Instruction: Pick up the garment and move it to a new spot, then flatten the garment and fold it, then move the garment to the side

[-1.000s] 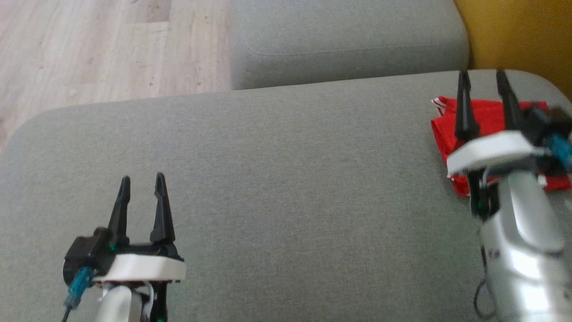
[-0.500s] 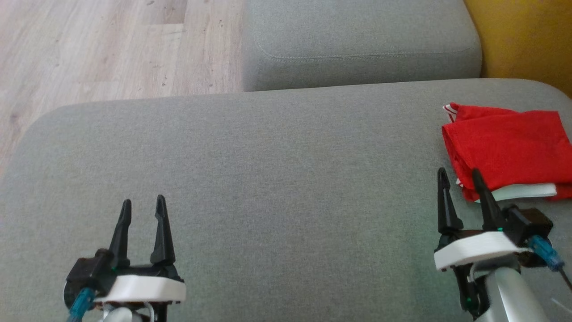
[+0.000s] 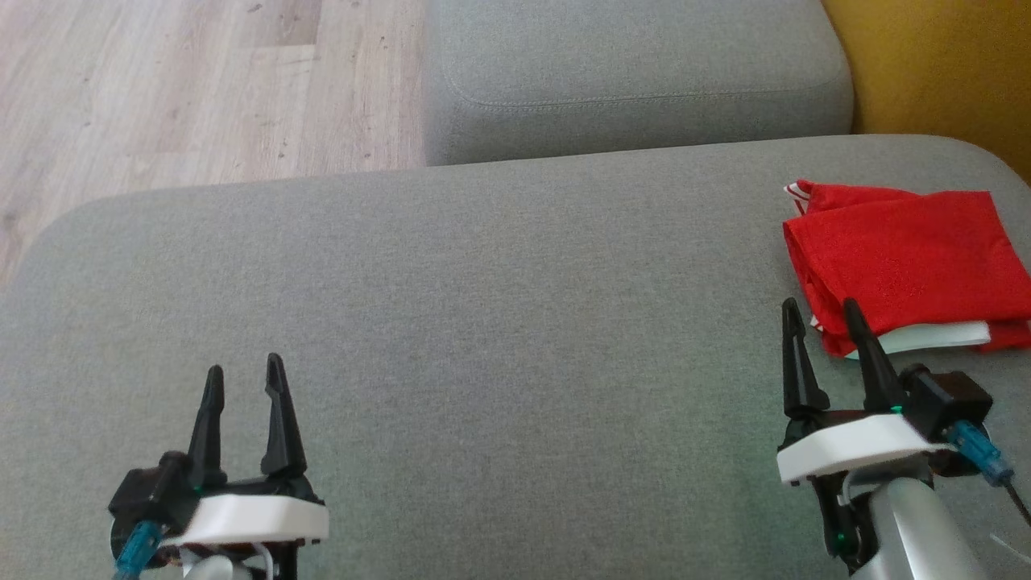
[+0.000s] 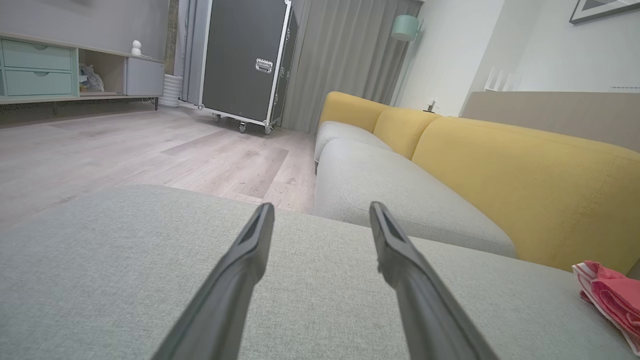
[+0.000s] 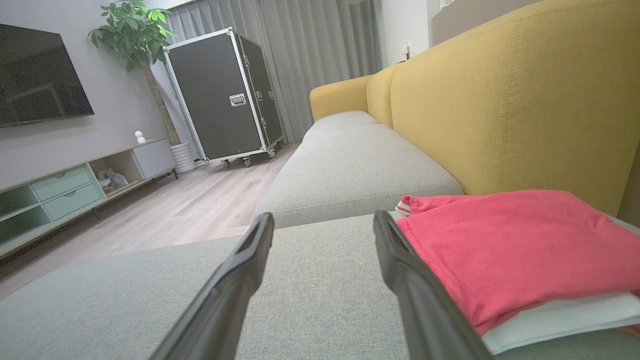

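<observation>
The garment (image 3: 902, 258) lies folded at the seat's (image 3: 515, 322) right edge, so the right gripper (image 3: 820, 306), fingers wide and empty just beside its near corner, should probably draw straight back without snagging cloth, while the left gripper (image 3: 244, 364), equally wide, hangs well apart.

We look across a grey sofa seat (image 3: 483, 322) with a yellow backrest (image 5: 500, 100). Beyond it we see pale wood flooring (image 3: 161, 80), a black wheeled flight case (image 5: 220, 95) before grey curtains (image 4: 345, 60), a low cabinet (image 5: 60, 192) with mint drawers, a dark television (image 5: 35, 80) on the grey wall (image 5: 115, 100), and a leafy plant (image 5: 135, 30). We also spot a teal lamp shade (image 4: 405, 27) beside the curtains.
</observation>
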